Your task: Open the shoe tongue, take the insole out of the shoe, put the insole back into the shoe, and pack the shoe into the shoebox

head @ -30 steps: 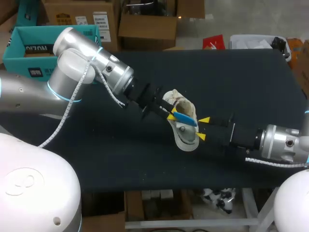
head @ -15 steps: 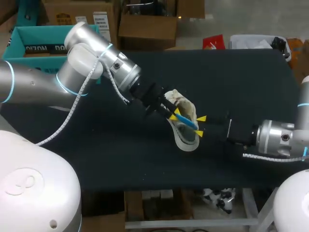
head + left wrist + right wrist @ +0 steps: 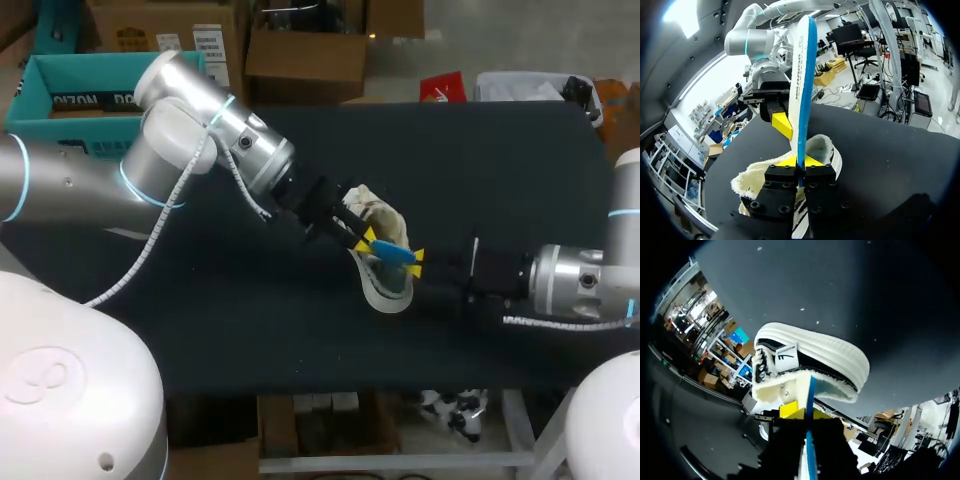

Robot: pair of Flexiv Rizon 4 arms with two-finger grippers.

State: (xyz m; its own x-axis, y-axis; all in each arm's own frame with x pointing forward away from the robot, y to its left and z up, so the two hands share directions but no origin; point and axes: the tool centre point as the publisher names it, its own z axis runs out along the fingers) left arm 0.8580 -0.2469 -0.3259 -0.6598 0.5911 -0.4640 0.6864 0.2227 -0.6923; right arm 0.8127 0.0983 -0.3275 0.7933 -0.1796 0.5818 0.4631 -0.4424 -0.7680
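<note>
Big dark counter (image 3: pixel 500 170), shoebox (image 3: pixel 60 90) well off to the shoe's far left. The shoe (image 3: pixel 382 296) lies mid-counter. The insole (image 3: pixel 388 250) is out and held on edge just above the shoe. Left fingers (image 3: pixel 362 243) are clamped on one end, and the right fingers (image 3: pixel 414 259) look pinched on the other. I'd say this is the put-it-back step. One side lets go, then the other tips it into the opening.
</note>
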